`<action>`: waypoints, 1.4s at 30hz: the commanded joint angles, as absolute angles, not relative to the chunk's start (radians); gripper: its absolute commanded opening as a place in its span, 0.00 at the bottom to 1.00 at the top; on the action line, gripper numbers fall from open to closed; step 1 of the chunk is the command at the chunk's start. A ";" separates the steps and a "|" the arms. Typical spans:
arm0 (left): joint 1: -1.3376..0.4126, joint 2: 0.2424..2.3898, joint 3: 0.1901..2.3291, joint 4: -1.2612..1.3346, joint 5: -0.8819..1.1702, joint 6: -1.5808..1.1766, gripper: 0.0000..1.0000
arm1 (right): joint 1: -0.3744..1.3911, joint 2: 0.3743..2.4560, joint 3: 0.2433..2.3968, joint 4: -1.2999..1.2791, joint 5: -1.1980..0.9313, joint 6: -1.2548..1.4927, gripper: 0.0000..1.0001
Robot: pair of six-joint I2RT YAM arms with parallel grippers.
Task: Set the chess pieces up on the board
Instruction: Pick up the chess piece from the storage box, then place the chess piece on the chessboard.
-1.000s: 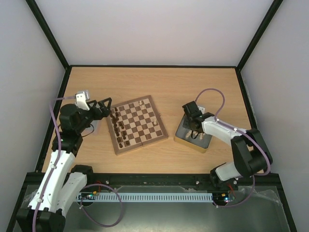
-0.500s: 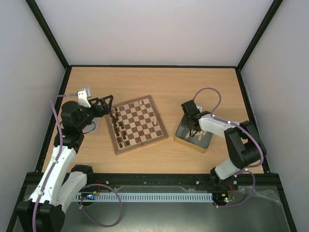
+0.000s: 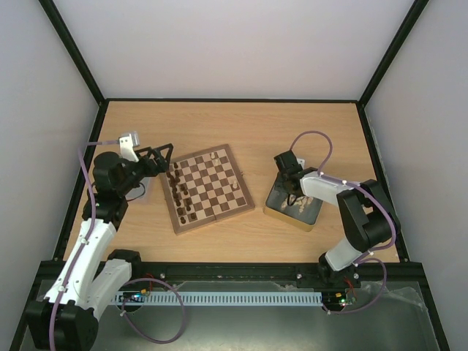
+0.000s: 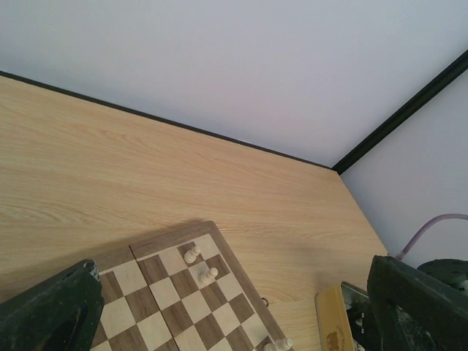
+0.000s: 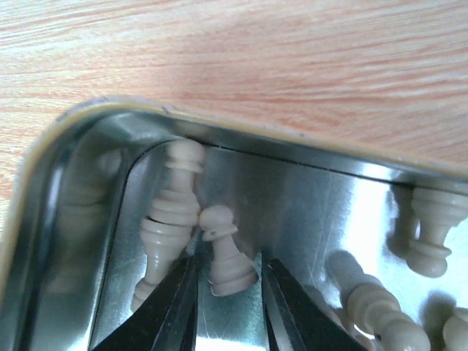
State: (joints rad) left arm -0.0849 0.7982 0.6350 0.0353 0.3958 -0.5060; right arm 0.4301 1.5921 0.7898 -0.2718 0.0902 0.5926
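Observation:
The board [image 3: 212,191] lies mid-table, with dark chess pieces [image 3: 178,191] along its left side and a few pale ones [image 3: 217,154] toward its far and right sides. In the left wrist view the board's far corner [image 4: 168,292] carries pale pieces [image 4: 208,276]. My left gripper [image 3: 162,157] hangs open over the board's left edge, its jaws wide apart and empty [image 4: 234,307]. My right gripper [image 3: 290,191] reaches down into a metal tin [image 3: 307,223]. Its fingers close round the base of a cream pawn [image 5: 227,252] [image 5: 228,267] that lies on the tin's floor.
A taller cream piece [image 5: 172,219] lies touching the pawn on its left, against the tin's wall [image 5: 110,110]. More cream pieces [image 5: 431,234] lie to the right in the tin. The tin's corner [image 4: 333,322] shows right of the board. Black frame posts border the table.
The left gripper has stayed about where it was. The right wrist has shifted slightly over the tin and stays low inside it.

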 commanded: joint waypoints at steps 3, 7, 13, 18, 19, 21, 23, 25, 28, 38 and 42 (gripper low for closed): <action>-0.087 0.785 0.644 0.074 0.446 -0.511 1.00 | 0.424 1.612 0.785 -0.210 0.119 0.543 0.28; -0.087 0.787 0.647 0.070 0.460 -0.509 1.00 | 0.423 1.649 0.797 -0.198 0.101 0.530 0.25; -0.087 0.801 0.663 0.049 0.489 -0.513 1.00 | 0.423 1.614 0.798 -0.231 0.104 0.543 0.11; -0.091 0.806 0.664 0.058 0.517 -0.546 1.00 | 0.423 1.497 0.778 -0.268 0.097 0.549 0.09; -0.094 0.806 0.665 0.065 0.526 -0.556 1.00 | 0.423 1.468 0.776 -0.276 0.089 0.547 0.09; -0.103 0.806 0.660 0.086 0.543 -0.592 1.00 | 0.423 1.404 0.770 -0.280 0.054 0.539 0.09; -0.108 0.806 0.648 0.134 0.599 -0.648 1.00 | 0.425 1.332 0.755 -0.254 -0.021 0.516 0.08; -0.115 0.813 0.640 0.186 0.645 -0.716 1.00 | 0.425 1.259 0.730 -0.191 -0.153 0.483 0.08; -0.142 0.827 0.637 0.235 0.705 -0.827 1.00 | 0.426 1.155 0.689 -0.056 -0.392 0.464 0.08; -0.346 0.960 0.731 0.196 0.789 -1.005 0.88 | 0.483 1.055 0.663 0.281 -0.951 0.482 0.13; -0.415 1.032 0.753 0.282 0.851 -1.061 0.72 | 0.531 1.084 0.721 0.199 -1.027 0.382 0.14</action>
